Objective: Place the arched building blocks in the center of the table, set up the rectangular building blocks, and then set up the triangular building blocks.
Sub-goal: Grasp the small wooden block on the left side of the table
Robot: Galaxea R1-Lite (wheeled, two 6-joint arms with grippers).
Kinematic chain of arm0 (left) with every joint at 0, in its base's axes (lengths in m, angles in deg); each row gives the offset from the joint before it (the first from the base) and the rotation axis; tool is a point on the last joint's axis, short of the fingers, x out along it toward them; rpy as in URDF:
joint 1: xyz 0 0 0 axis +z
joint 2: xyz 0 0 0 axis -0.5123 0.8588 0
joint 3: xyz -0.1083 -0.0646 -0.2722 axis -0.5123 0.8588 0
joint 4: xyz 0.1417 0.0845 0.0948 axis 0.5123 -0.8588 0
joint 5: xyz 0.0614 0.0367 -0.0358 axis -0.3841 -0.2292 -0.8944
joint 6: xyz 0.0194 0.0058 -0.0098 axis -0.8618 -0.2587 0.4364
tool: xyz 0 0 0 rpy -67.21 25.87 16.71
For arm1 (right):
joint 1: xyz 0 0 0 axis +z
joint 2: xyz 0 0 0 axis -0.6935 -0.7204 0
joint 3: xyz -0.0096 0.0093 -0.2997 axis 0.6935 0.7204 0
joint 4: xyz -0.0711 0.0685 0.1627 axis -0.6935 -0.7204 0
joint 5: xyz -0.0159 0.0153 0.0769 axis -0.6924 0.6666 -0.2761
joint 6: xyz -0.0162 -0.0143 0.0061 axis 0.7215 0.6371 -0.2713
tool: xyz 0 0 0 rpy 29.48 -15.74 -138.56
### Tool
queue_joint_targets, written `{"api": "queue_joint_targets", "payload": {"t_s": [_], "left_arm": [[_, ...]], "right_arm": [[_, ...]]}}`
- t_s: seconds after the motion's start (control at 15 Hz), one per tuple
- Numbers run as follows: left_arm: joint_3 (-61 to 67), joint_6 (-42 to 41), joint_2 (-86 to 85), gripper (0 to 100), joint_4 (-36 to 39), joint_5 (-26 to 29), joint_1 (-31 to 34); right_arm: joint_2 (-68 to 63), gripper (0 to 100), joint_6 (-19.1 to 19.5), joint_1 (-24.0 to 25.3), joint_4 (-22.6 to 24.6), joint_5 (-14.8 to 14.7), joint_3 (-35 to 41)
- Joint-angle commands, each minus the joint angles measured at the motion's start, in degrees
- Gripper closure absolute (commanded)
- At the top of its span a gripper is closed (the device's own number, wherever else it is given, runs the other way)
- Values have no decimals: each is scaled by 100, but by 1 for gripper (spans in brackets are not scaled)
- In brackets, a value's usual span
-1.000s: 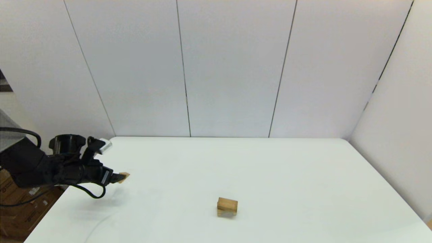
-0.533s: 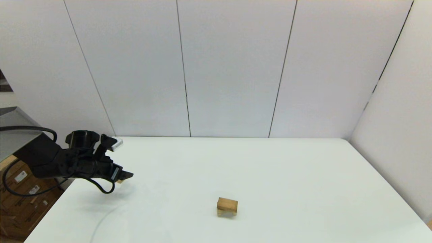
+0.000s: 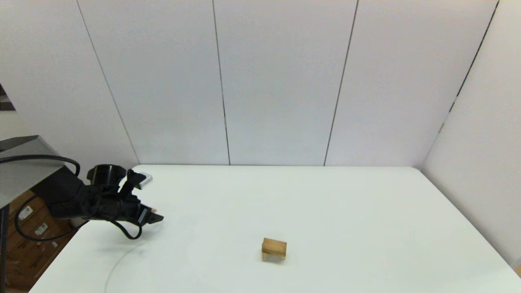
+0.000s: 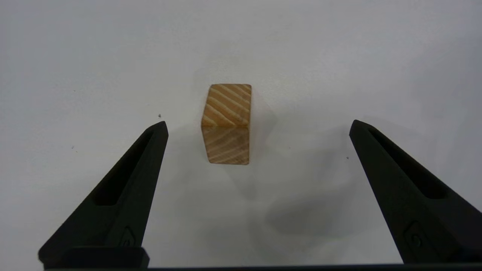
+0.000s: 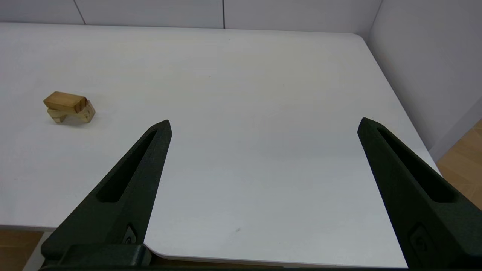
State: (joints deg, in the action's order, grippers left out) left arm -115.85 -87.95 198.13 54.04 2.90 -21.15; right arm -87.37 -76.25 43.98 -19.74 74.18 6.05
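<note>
The white table [image 3: 325,211] carries the flat slab [image 5: 63,101] lying on top of the arch block [image 5: 71,114], together near its middle. Over the table's left edge, my left gripper [image 4: 256,124] hangs spread wide with the small wedge [image 4: 227,123] standing free between its fingers. My right gripper [image 5: 263,124], splayed and empty, stays parked at the table's near right edge.

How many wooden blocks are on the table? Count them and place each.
3: the triangular block lies between the open left gripper's fingers at the table's left; the rectangular block sits on the arched block mid-table.
</note>
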Motion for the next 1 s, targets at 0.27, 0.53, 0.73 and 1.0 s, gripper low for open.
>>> {"api": "queue_joint_targets", "payload": {"t_s": [0.27, 0.53, 0.73, 1.0], "left_arm": [[-168, -7, 254, 0, 30, 25, 158], [-247, 2, 280, 0, 21, 52, 202], [-326, 11, 307, 0, 4, 60, 202], [-335, 2, 359, 100, 13, 69, 193]], "right_arm": [[1, 0, 3, -7, -8, 4, 1], [1, 0, 3, 1, -8, 4, 1], [1, 0, 3, 1, -8, 4, 1], [1, 0, 3, 1, -8, 4, 1]]}}
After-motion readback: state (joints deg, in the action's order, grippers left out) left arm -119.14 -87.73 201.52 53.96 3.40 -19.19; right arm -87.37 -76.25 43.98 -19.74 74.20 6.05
